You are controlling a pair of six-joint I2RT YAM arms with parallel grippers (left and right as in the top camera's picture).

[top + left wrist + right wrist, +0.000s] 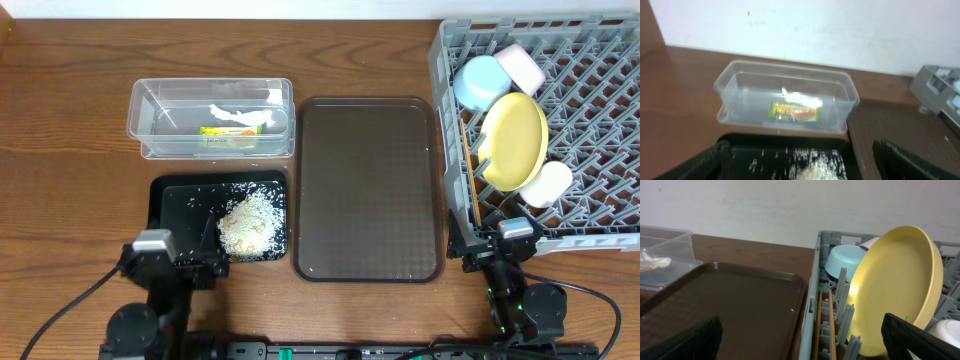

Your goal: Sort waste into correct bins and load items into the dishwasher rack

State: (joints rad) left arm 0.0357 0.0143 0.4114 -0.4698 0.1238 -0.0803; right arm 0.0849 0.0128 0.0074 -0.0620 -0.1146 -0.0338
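Observation:
The green-and-white wrapper (pixel 235 124) lies in the clear tub (pixel 160 120); both show in the left wrist view, wrapper (pixel 795 110) in tub (pixel 740 85). The rice pile (pixel 250 225) lies in the black tub (pixel 170 200), seen close in the left wrist view (pixel 820 162). The grey rack (pixel 600 60) holds the yellow plate (pixel 515 140), blue bowl (pixel 480 82), pinkish bowl (pixel 522 68), pale cup (pixel 547 184) and chopsticks (pixel 470 180). The plate (pixel 895 290) and chopsticks (pixel 825 325) show in the right wrist view. My left gripper (pixel 200 265) and right gripper (pixel 500 250) are open and empty near the front edge.
A flat brown tray (pixel 368 185) lies between the tubs and the rack, with a few white specks on it. It shows in the right wrist view (pixel 730 300). A white wall stands behind the table.

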